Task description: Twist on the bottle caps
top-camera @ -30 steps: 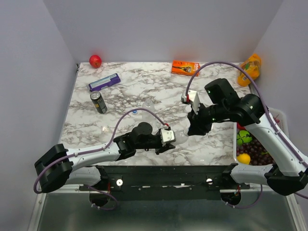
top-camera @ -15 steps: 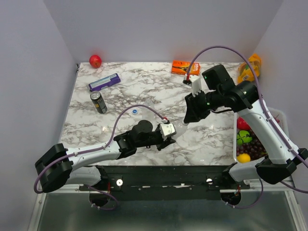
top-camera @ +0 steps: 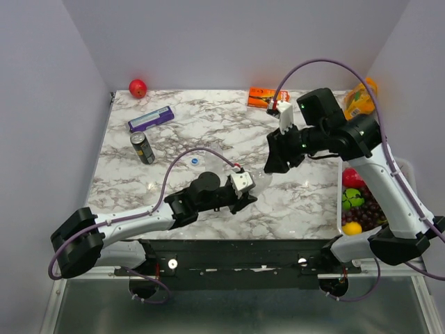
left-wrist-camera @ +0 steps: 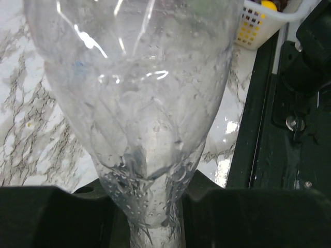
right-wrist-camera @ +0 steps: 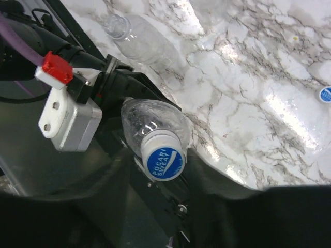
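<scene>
Held bottle (left-wrist-camera: 139, 129): my left fingers (left-wrist-camera: 222, 217) are closed tight on it, at the lower centre of the top view.
Cap (right-wrist-camera: 163, 156): blue, sitting on that bottle's neck. I judge this one screwed on.
Right fingers (top-camera: 273, 165): spread, holding nothing. Since a second ago they have lifted away toward the top of the top view.
Next, I reckon: fetch the loose cap (right-wrist-camera: 326, 94) from the desk (top-camera: 208, 125) for the second bottle (right-wrist-camera: 137, 36), which lies uncapped.
</scene>
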Motion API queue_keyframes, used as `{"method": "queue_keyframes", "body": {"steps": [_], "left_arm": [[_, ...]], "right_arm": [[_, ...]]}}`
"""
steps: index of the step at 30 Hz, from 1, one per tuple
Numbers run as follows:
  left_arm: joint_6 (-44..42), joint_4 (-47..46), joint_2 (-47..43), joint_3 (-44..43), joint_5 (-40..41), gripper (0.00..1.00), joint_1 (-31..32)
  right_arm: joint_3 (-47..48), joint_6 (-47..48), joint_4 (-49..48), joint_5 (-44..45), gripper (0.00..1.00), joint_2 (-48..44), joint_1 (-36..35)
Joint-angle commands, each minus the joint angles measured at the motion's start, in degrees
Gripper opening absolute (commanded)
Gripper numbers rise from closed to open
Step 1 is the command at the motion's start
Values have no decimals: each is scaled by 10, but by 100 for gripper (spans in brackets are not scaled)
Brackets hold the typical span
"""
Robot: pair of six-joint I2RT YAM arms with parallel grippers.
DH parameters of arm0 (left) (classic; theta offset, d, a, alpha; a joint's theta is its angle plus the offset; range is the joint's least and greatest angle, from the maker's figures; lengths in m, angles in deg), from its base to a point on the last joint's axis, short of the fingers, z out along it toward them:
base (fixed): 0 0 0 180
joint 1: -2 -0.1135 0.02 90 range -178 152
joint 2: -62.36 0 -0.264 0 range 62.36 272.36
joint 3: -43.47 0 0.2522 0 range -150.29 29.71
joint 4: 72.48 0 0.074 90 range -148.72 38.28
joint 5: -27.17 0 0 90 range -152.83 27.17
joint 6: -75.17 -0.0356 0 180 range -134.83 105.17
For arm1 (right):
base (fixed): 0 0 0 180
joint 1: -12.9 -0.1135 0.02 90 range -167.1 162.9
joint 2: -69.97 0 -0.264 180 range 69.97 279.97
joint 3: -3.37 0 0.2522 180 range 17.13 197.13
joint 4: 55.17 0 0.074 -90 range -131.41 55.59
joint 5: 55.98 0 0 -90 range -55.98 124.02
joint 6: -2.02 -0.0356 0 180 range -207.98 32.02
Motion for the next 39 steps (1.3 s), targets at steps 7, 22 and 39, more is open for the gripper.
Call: {"method": "queue_keyframes", "body": {"steps": [7,22,39], "left_arm": [[55,-80,32,-29,23,0,6],[-16,-59,10,-30,-5,0,-6],[-45,-59,6,-42,-24,0,-10]], "right_arm": [[121,60,15,-29,91,0,-9],[39,458,83,-71,100,-54,-7],[30,468,112,-153,100,-22,-8]]}}
